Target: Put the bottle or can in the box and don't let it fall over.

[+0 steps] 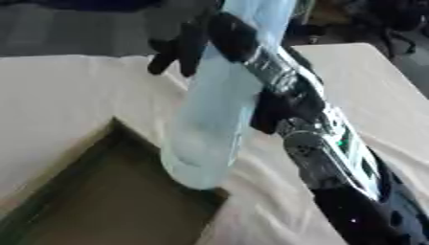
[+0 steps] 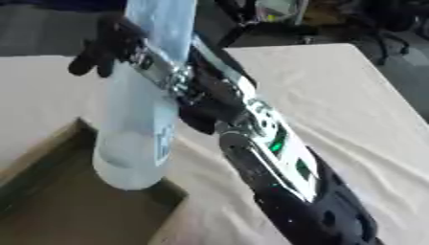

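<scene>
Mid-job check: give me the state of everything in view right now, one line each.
bottle: clear plastic, held in the air, tilted, base over the box's near corner.
right hand: fingers curled round the bottle's middle.
box: open, inside looks bare where visible.
table: covered with a wrinkled light cloth.
left hand: not in view.

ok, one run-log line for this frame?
phase: lowering | right hand: shut on bottle | bottle: clear, slightly tilted, base over box corner, not released | left hand: not in view
</scene>
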Controlling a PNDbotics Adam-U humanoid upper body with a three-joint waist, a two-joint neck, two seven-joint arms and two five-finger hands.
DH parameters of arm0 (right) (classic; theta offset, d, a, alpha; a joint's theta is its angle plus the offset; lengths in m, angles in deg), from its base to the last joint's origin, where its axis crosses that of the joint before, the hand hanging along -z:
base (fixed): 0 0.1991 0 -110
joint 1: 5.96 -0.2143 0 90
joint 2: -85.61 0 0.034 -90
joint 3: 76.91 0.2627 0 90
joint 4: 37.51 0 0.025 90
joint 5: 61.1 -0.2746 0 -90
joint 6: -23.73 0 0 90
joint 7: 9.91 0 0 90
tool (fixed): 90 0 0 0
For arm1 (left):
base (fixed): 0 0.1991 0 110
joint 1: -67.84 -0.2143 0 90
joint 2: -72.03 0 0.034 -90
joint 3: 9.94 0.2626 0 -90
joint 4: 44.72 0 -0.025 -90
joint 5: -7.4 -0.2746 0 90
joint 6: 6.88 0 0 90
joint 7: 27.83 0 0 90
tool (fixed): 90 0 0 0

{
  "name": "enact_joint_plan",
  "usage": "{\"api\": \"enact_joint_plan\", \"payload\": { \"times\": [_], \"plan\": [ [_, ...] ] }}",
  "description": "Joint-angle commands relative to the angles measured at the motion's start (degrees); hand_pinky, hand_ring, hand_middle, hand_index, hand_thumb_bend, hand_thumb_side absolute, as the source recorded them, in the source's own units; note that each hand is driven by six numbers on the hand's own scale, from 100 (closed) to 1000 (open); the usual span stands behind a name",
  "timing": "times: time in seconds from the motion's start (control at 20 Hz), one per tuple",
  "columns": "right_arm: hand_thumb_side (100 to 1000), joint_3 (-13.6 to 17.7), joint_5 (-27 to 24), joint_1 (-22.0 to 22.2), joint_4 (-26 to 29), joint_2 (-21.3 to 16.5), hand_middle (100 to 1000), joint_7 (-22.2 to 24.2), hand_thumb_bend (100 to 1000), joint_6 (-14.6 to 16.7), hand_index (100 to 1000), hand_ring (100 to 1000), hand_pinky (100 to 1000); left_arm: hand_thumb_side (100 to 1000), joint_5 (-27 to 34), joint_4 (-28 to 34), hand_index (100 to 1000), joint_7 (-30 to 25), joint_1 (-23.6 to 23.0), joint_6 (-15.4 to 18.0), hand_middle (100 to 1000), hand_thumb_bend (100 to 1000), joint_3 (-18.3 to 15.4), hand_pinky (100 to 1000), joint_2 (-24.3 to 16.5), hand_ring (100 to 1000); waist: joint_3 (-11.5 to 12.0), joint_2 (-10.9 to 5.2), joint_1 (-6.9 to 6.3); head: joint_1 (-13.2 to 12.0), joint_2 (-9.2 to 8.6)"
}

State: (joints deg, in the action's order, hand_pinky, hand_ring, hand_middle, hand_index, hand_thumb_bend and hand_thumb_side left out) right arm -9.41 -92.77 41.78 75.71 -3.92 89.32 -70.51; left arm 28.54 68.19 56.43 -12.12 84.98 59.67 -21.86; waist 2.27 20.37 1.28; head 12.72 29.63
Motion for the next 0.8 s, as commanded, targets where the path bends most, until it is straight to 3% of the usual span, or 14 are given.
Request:
{"api": "enact_joint_plan", "payload": {
  "times": [0.05, 0.5, 0.8],
  "plan": [
    [470, -1.3, 2.7, -0.4, 1.4, 0.9, 189, 0.2, 100, -0.9, 564, 661, 1000, 735, -0.5, 1.1, 712, 0.4, 0.3, 0.1, 979, 100, -0.8, 995, -1.8, 1000, 0.3, -1.09, -0.11, -0.3, 0.04],
    [470, -6.3, 8.5, -0.9, 1.4, 3.7, 185, -1.7, 100, 3.9, 536, 622, 966, 733, -0.3, 1.4, 712, 0.6, 1.0, 0.1, 979, 100, -0.8, 996, -1.8, 1000, 1.7, -0.44, 0.33, 0.0, -0.71],
    [470, -8.2, 9.3, -1.3, 1.4, 4.7, 189, -4.6, 100, 6.4, 525, 607, 953, 733, -0.1, 1.5, 712, 0.5, 1.6, -0.1, 979, 100, -0.6, 996, -1.7, 1000, 2.7, -0.18, 0.51, 0.3, -0.85]
  ]
}}
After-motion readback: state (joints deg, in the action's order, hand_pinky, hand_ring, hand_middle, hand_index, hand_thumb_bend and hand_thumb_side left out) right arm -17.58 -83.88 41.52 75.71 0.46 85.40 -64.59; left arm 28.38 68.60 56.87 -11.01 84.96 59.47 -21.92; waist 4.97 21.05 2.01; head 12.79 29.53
